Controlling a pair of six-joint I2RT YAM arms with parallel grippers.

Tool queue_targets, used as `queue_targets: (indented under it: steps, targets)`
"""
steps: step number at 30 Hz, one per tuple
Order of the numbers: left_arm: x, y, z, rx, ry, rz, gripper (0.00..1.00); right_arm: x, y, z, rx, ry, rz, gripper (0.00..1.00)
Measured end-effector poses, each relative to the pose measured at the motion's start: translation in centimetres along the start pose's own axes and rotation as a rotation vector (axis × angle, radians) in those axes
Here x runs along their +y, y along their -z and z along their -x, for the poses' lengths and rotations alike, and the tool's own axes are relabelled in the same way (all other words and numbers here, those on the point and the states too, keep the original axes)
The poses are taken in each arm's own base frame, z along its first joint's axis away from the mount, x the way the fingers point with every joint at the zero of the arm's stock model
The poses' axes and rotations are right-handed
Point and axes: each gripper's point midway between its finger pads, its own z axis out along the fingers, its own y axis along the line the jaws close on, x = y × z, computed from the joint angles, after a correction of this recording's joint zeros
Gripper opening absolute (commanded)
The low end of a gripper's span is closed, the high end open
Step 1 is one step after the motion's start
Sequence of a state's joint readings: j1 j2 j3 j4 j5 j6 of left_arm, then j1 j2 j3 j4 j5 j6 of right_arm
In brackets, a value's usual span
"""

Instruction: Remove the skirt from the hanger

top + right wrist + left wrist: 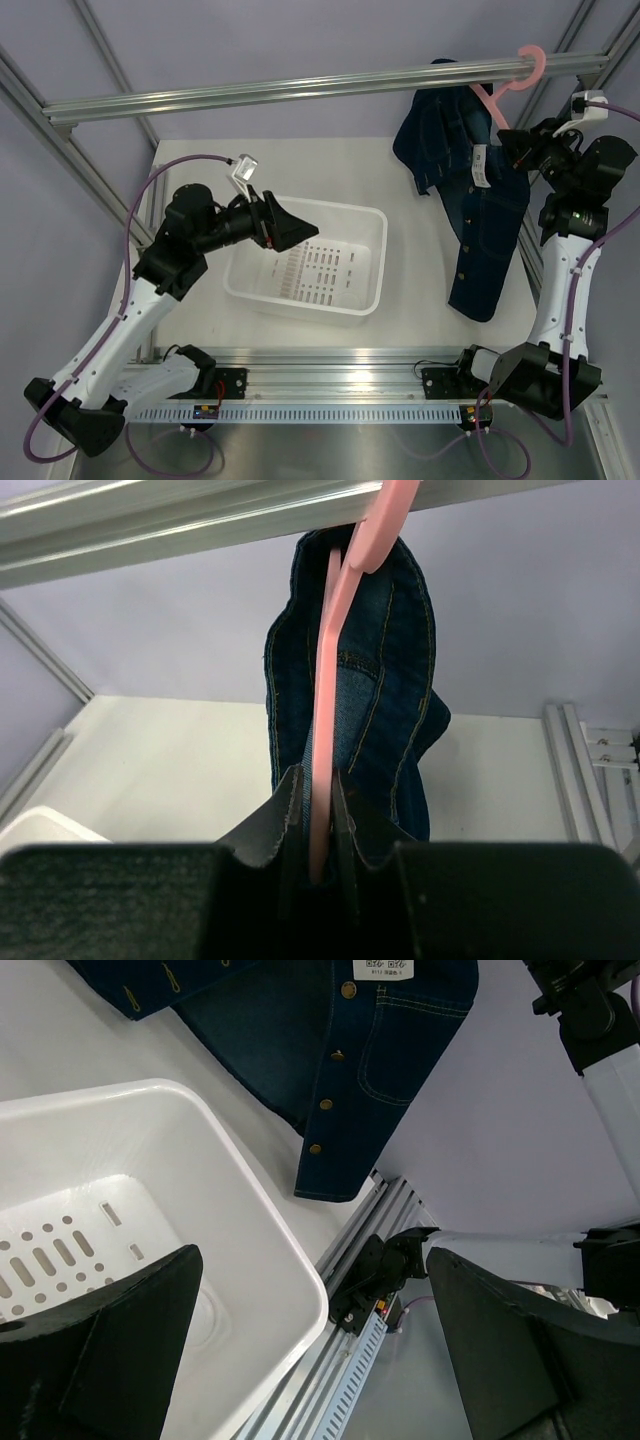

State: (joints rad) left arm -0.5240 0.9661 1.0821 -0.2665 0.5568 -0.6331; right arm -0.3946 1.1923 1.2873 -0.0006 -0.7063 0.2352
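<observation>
View from top: skirt (pixel 480 225) hangs on hanger (pixel 533 60), which is hooked over rail (pixel 300 90) at the far right; the hem hangs low, to the right of bin (pixel 372 222).
Arms from top: my right gripper (pixel 514 150) is up at the hanger's shoulder. My left gripper (pixel 292 228) hovers over the bin, well apart from the skirt.
Left wrist: my fingers (pixel 120 1350) stand wide and hold nothing; the bin is below, the buttoned hem beyond it.
Right wrist: jaws pinched narrow on the pink hanger arm. Skirt cloth is folded on both sides of it, perhaps caught too.
Step, as I judge it: slipping the waistband off the hanger.
Doing it well: I'd steady the hanger with the right, bring the left across to take cloth alone, then draw it down along the arm, not across it.
Risk: a hard pull could lift the hook off the rail.
</observation>
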Motion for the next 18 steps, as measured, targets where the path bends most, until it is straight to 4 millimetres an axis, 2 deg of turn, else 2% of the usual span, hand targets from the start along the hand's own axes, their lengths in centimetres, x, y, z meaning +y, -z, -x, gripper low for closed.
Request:
queue_targets:
  steps: [6, 12, 15, 18]
  targets:
    - [0.7, -0.3, -0.6, 0.033, 0.008, 0.021, 0.99, 1.5, -0.1, -0.2, 0.041, 0.080, 0.051, 0.00]
    - [1.4, -0.8, -1.0, 0.052, 0.020, 0.035, 0.99, 1.9, -0.2, -0.1, 0.037, 0.152, 0.053, 0.00]
    - [1.3, -0.9, -0.8, 0.045, 0.015, 0.030, 0.99, 2.1, 0.2, 0.8, 0.012, 0.179, 0.033, 0.00]
    - [1.3, -1.2, -0.6, 0.043, 0.014, 0.020, 0.99, 2.4, 0.9, 2.6, -0.044, 0.238, -0.003, 0.00]
